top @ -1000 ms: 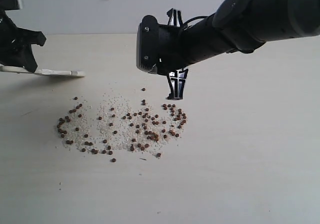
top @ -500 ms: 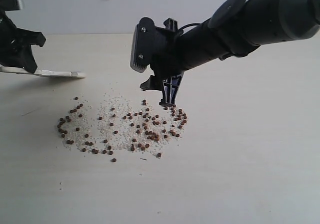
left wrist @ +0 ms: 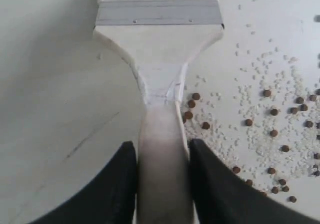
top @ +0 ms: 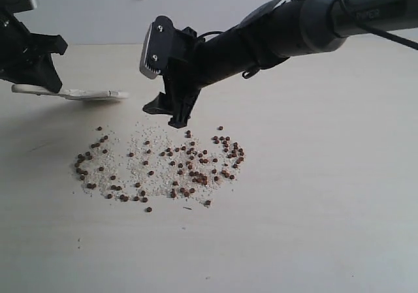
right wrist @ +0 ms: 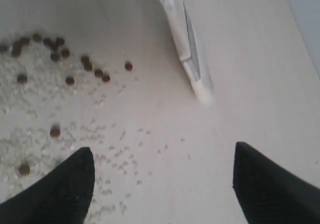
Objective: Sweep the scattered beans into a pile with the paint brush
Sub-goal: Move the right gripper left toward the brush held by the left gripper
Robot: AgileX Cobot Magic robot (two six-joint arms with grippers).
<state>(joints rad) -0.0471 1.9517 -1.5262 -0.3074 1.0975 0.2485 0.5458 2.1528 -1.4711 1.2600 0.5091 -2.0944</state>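
Reading this as the opening of the sweep; no pile exists yet. The beans [top: 189, 166] lie strewn in a broad loose patch, mixed with whitish grains [top: 140, 162], about the middle of the desk [top: 313, 234] and well in from every edge I can see.

Left gripper [left wrist: 162, 156] is clamped on the pale handle of the paint brush [top: 78, 94]; both dark fingers press the wood. The brush lies nearly flat toward the far left corner, with its bristle end pointing along the far edge toward the right. The head is apart from the patch, on its far-left side; I cannot tell whether the bristles touch the desk.

Right gripper [right wrist: 161, 154] has its fingers spread with nothing between them; it hangs low over the far rim of the patch, near the brush tip.

My judgement of the next move: the right arm should go on left to the brush's bristle end, to take hold of the brush. The left arm should keep holding the brush until the right gripper has it, then let go. Light pressure seems wise; round pellets may roll away; the fringe toward the near edge probably needs its own stroke.
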